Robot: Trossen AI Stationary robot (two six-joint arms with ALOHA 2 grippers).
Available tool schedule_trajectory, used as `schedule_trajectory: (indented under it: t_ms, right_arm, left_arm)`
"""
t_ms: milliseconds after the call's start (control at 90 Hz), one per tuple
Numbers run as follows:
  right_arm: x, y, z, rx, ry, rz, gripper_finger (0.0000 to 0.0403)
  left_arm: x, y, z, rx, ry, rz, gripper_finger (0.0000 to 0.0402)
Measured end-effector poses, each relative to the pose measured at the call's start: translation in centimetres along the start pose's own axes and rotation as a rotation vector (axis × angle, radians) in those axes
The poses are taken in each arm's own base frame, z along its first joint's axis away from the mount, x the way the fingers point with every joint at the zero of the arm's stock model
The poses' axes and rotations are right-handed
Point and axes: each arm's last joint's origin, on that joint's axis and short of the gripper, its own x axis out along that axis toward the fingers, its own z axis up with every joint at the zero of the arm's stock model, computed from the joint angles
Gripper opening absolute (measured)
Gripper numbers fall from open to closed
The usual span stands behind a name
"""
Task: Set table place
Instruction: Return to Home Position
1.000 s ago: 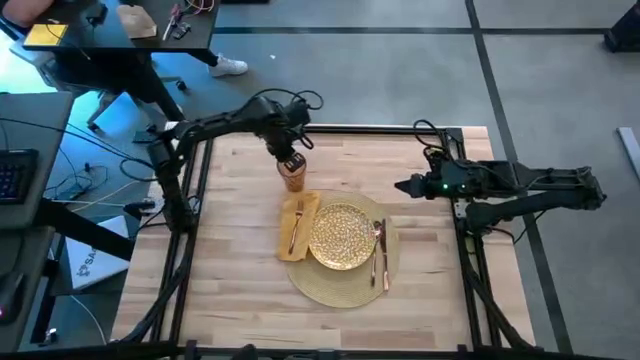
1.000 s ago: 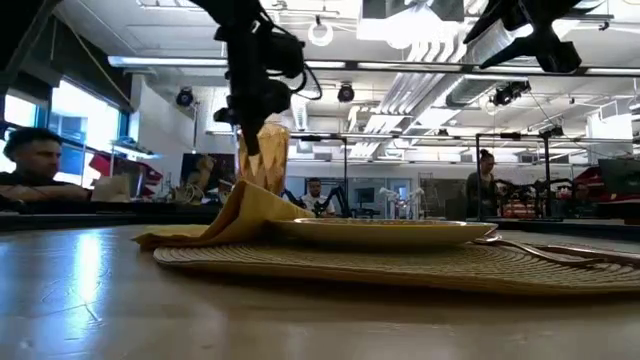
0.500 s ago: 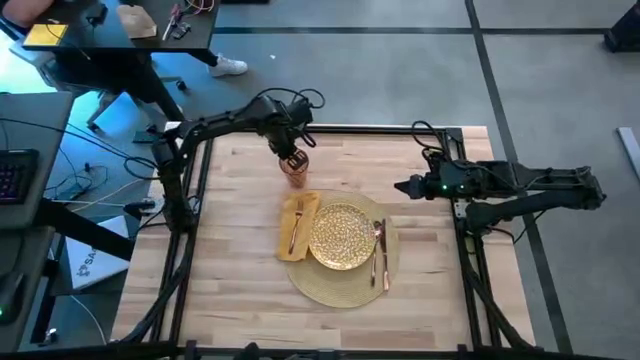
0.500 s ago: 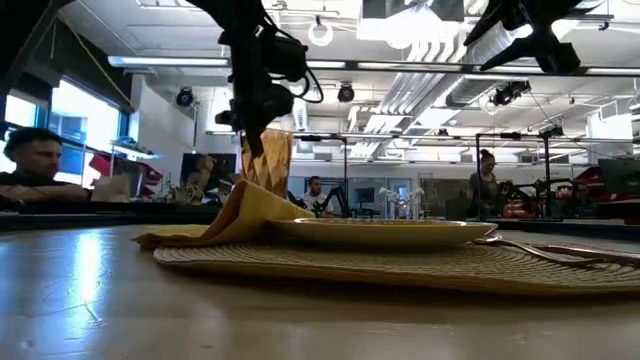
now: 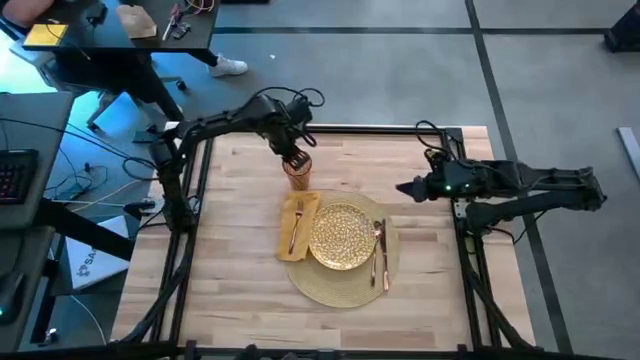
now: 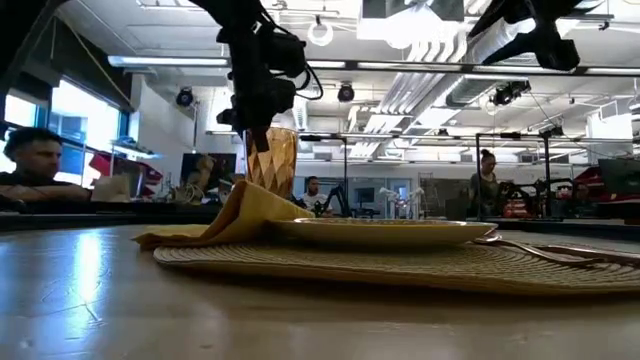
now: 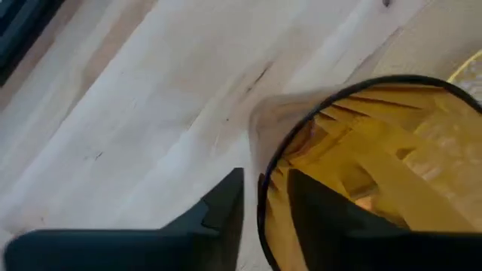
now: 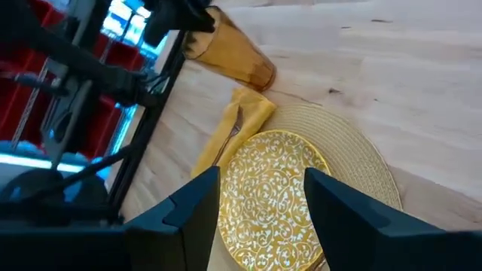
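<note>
An amber glass tumbler point(image 5: 298, 176) is just beyond the far left rim of the round straw mat point(image 5: 345, 285), with my left gripper point(image 5: 293, 158) open around its rim from above. On the mat lies the gold patterned plate point(image 5: 343, 236). The mustard napkin point(image 5: 298, 215) lies on the plate's left with one piece of cutlery point(image 5: 294, 232) on it. More cutlery point(image 5: 380, 252) lies on the plate's right. My right gripper point(image 5: 402, 187) hovers open at the table's right side, apart from everything. The napkin point(image 6: 240, 215) hides the tumbler's foot in the low view. My left gripper is open around the tumbler's rim point(image 7: 261, 197), on the side away from the plate. One finger point(image 7: 316, 218) is inside the glass and the other point(image 7: 226, 214) outside. The fingers point down from above. The tumbler point(image 6: 270, 160) stands upright; whether its foot touches the table I cannot tell.
Bare wood of the table point(image 5: 230, 290) lies to the left, right and near side of the mat. A black rail frame point(image 5: 185, 200) edges the table. People sit in the room beyond the far edge point(image 6: 30, 165).
My left gripper has carried the tumbler a little toward the table's right edge and slightly down, keeping it upright, and has let go of it.
</note>
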Motion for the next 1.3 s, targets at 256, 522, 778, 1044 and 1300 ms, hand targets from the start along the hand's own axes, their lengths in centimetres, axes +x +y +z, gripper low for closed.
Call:
schedule_trajectory:
  t_ms: [256,522,778,1044,1300]
  right_arm:
    - [-2.5,-2.6,-0.5,-0.095,0.039,-0.116,0.014]
    - [-6.9,-6.3,-1.5,-0.409,-0.075,0.042,0.0015]
    - [-5.8,-10.4,-4.2,-0.405,-0.242,0.301,0.0002]
    - [0.0,-10.3,-5.8,-0.446,-0.347,0.497,0.0]
    - [3.1,-11.6,-7.3,-0.421,-0.462,0.613,0.0]
  left_arm:
    - [-4.8,1.3,-1.9,-0.044,-0.099,-0.02,0.0164]
    - [-11.7,1.5,-5.9,-0.122,-0.311,-0.064,0.0164]
    - [-16.2,1.8,-9.8,-0.187,-0.476,-0.102,0.0164]
    - [-18.9,2.0,-12.8,-0.225,-0.585,-0.109,0.0163]
    - [-20.3,2.1,-14.8,-0.225,-0.636,-0.171,0.0163]
